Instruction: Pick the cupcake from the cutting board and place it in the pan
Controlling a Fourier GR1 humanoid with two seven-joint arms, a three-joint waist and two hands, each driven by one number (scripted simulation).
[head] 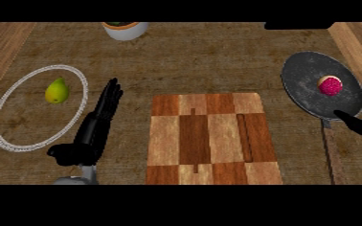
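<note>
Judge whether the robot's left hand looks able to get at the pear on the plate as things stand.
Probably yes. The left hand is open, just right of the plate, and nothing stands between it and the pear, which lies uncovered.

Dim, even light lies over the brown table [212, 62]; no source shows and nothing glares; the pan [300, 84] reads as a dull dark grey with faint mottling; the cutting board [212, 139] casts almost no shadow; the black left hand [96, 124] loses its detail against the table; straight edges stay unbent.
</note>
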